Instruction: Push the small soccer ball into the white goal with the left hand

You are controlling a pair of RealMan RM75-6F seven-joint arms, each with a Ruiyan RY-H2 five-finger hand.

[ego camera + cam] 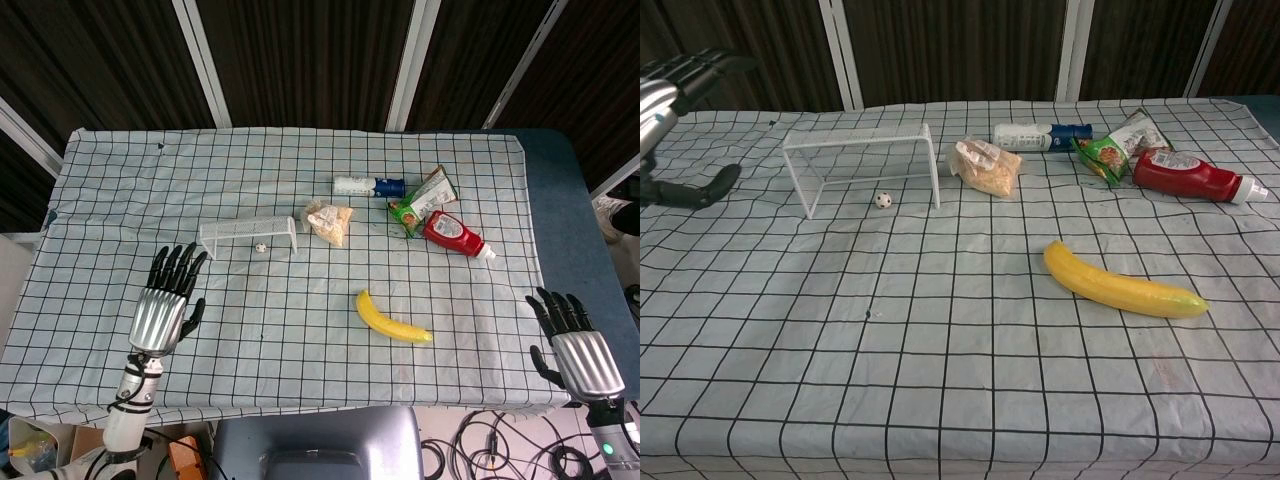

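Observation:
The small soccer ball (pixel 259 247) (pixel 882 200) lies on the checked cloth just inside the mouth of the white goal (pixel 249 235) (pixel 862 168), toward its right post. My left hand (pixel 168 299) (pixel 668 125) hovers open, fingers spread, well to the left and nearer than the goal, holding nothing. My right hand (pixel 572 343) is open too, palm down, at the table's near right corner, far from the ball.
A banana (pixel 391 319) (pixel 1122 283) lies right of centre. Behind it sit a ketchup bottle (pixel 453 236), a green snack bag (pixel 421 201), a white bottle with a blue cap (pixel 368 186) and a snack packet (pixel 330 222) beside the goal's right post.

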